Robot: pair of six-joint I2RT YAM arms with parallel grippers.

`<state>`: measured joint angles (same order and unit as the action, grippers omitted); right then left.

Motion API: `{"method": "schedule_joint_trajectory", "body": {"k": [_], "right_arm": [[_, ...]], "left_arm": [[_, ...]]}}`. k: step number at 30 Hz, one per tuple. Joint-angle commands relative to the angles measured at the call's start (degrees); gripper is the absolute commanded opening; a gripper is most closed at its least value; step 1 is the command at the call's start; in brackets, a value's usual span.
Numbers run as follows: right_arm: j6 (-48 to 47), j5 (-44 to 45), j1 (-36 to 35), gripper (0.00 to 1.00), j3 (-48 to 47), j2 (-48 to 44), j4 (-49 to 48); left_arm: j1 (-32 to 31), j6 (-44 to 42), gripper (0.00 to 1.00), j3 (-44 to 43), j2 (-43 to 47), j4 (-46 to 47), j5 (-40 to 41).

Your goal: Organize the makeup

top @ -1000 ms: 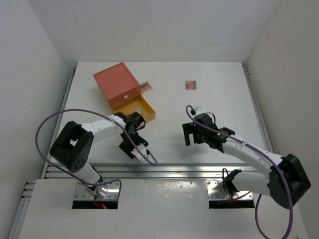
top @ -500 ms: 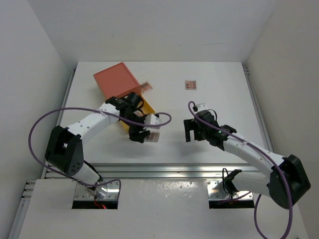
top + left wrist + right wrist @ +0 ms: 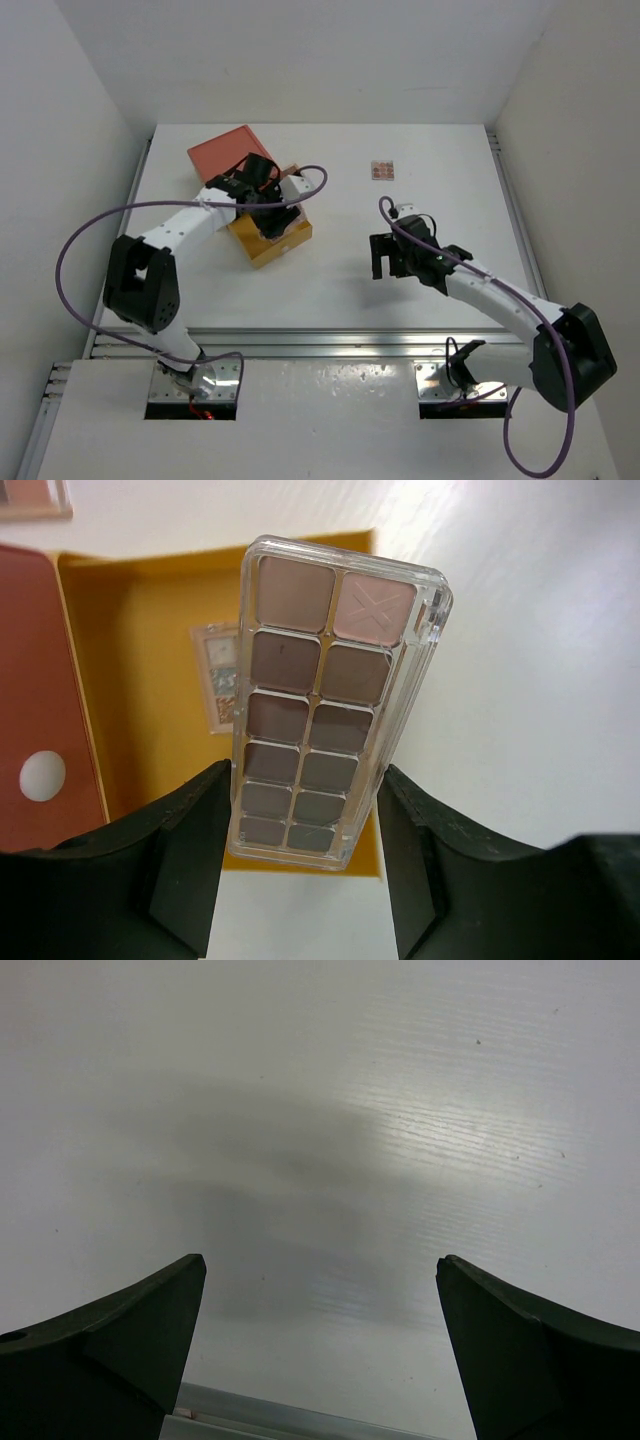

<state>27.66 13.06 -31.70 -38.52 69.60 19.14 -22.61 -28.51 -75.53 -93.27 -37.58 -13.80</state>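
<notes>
Twelve pans, two columns by six, sit in the clear-cased eyeshadow palette [image 3: 335,680]. Your left gripper [image 3: 305,780] holds it by its long edges near the lower end, fingers closed narrow on the case. Shades run from a pale pink at upper right, stamped with an X, to dull mauve-browns below. The case looks rigid and slick, so it would probably slide if the grip eases while tilted.

Position: in the top view the left gripper [image 3: 272,222] is over the yellow drawer [image 3: 287,240], which is pulled out of the orange sleeve [image 3: 222,157] at about 10 o'clock on the table [image 3: 420,300]. In the wrist view the palette straddles the drawer's right wall, with part over the yellow floor and part over white table at 3 o'clock. Its height above the floor cannot be told. A small multicoloured palette [image 3: 217,677] lies flat in the drawer, at 9 o'clock of the held one.

Step in hand, as judged: set the palette in the drawer.
- Shift toward 9 o'clock until the whole case is inside the wall.
- Keep it level and lower it close to the floor.
- Then open.
- Avoid landing on the small palette.

Right gripper [image 3: 320,1300]: fingers spread wide with nothing between them, over bare table at about 4 o'clock. One pink-brown palette [image 3: 382,170] lies at 1 o'clock, well apart from both arms.
</notes>
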Motion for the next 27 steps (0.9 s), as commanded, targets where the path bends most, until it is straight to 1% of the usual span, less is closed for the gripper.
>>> {"method": "schedule_joint_trajectory", "body": {"k": [1, 6, 10, 14, 19, 22, 23, 25, 27], "right_arm": [[0.11, -1.28, 0.94, 0.99, -2.61, 0.45, -2.17], [-0.32, -3.3, 3.66, 0.99, -4.45, 2.29, -2.09], [-0.85, -4.97, 5.94, 0.99, -7.26, 4.66, -2.17], [-2.26, -7.43, 7.36, 0.99, -10.34, 8.17, -2.35], [-2.87, -9.19, 8.76, 0.99, -13.42, 11.77, -2.7], [-3.31, -11.03, 9.47, 0.99, -15.26, 13.71, -3.05], [-3.49, -11.39, 9.73, 0.99, -15.96, 14.24, -3.14], [-3.58, -11.74, 10.08, 0.99, -17.1, 15.21, -3.23], [-3.93, -12.27, 10.26, 0.99, -17.72, 16.0, -3.4]], "left_arm": [[0.99, 2.15, 0.17, -1.29, -4.18, 4.18, 7.38], [2.92, 2.15, 0.17, -1.82, -8.15, 7.26, 11.51], [2.92, 2.15, 0.17, -1.82, -10.25, 9.46, 15.03], [4.07, 2.76, 0.19, -2.96, -12.63, 10.16, 16.26], [5.12, 3.29, 0.24, -2.35, -13.78, 10.16, 16.26], [5.65, 5.21, 0.31, -2.34, -14.3, 10.16, 15.74], [5.65, 6.09, 0.35, -2.34, -14.91, 10.68, 15.74], [5.65, 6.63, 0.4, -2.87, -15.53, 10.69, 16.44], [5.65, 7.94, 0.52, -3.49, -16.06, 10.69, 16.44]]}}
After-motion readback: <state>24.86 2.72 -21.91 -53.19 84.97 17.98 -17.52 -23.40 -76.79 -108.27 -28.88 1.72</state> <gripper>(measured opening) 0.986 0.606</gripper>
